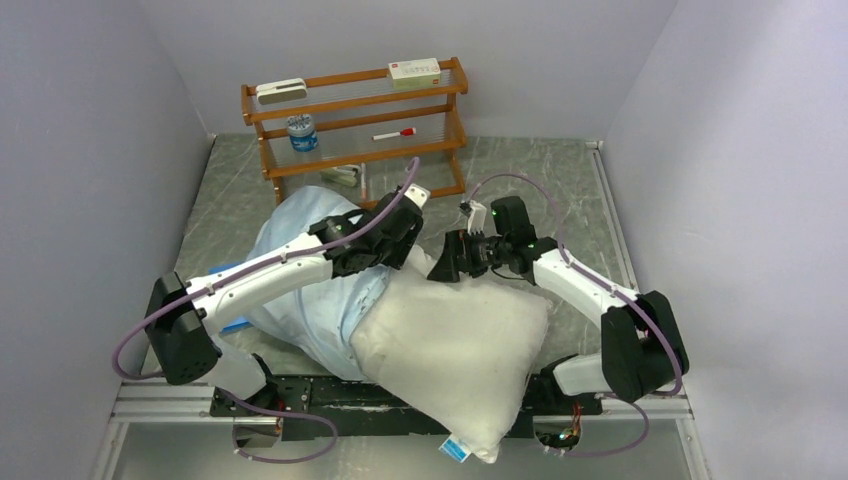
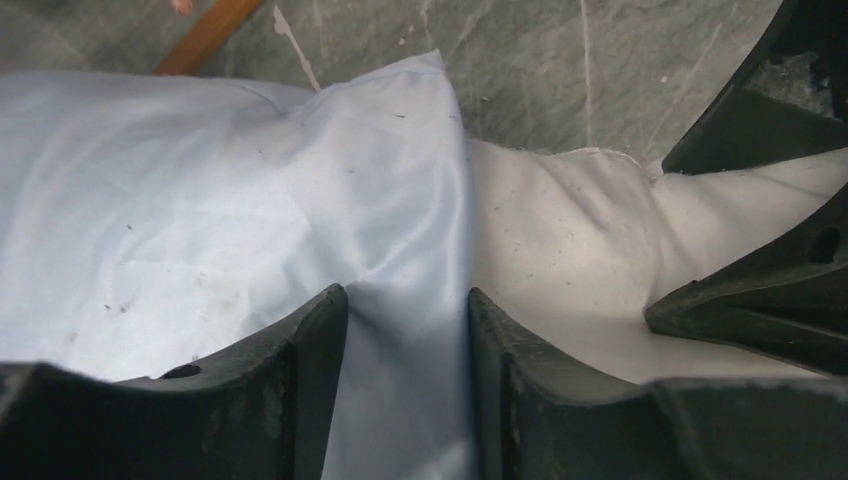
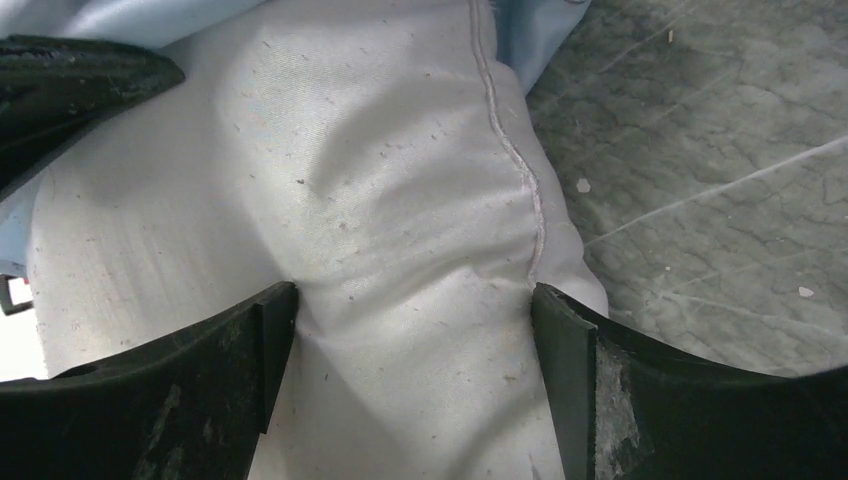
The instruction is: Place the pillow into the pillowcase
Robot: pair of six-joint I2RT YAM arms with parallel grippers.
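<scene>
The white pillow (image 1: 450, 350) lies at the near middle of the table, and its near corner hangs over the front edge. The light blue pillowcase (image 1: 310, 290) lies to its left and covers the pillow's far-left end. My left gripper (image 1: 405, 235) is closing on the pillowcase's hem; in the left wrist view (image 2: 408, 292) blue fabric (image 2: 200, 200) is bunched between the jaws beside the pillow (image 2: 580, 230). My right gripper (image 1: 445, 262) is closing on the pillow's far corner; in the right wrist view (image 3: 415, 288) the open jaws straddle the seamed white cloth (image 3: 380, 180).
A wooden shelf (image 1: 355, 110) stands at the back with a box (image 1: 414, 70), a jar (image 1: 301, 132) and a marker (image 1: 394, 132). A bright-blue flat piece (image 1: 235, 325) shows under the left arm. Grey walls close both sides. Marble tabletop (image 1: 590, 200) lies to the right.
</scene>
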